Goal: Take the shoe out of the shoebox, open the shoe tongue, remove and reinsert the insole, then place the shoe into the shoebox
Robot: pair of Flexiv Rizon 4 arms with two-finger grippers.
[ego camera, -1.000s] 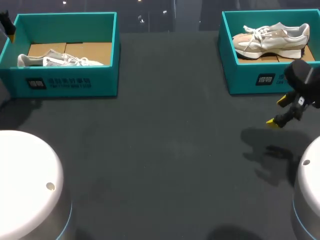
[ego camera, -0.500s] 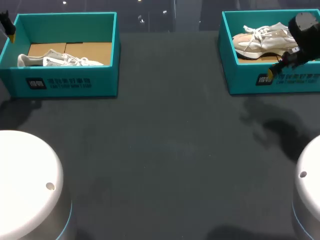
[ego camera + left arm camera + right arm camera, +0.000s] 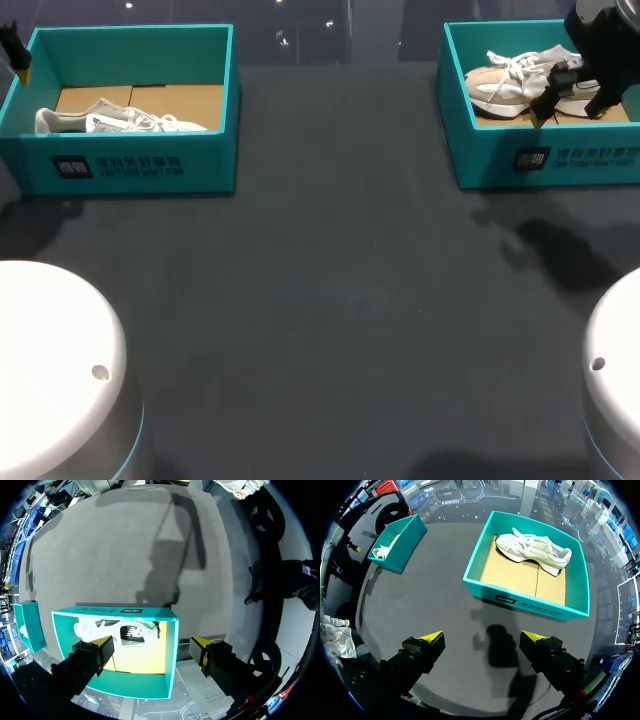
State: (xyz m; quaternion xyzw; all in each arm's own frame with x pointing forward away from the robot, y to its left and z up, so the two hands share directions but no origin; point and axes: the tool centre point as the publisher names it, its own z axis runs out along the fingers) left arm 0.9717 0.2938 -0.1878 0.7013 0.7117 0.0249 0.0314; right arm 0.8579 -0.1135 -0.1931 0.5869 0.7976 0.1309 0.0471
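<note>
Above the table [image 3: 420, 590] just short of the right shoebox [image 3: 530, 602], our right gripper [image 3: 482, 636] hangs spread wide, presumably to straddle the shoe [image 3: 532, 547] lying inside; left gripper [image 3: 152, 642], likewise spread, overlooks the other shoebox [image 3: 115, 612].

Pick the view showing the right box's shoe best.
Right wrist view: the whole shoe lies unobstructed. The head view has the right gripper covering part of it. The left wrist view shows only a small part of it.

Right hand [image 3: 482, 636] open, high at far right; left hand [image 3: 151, 642] open, apparently at far left.
</note>
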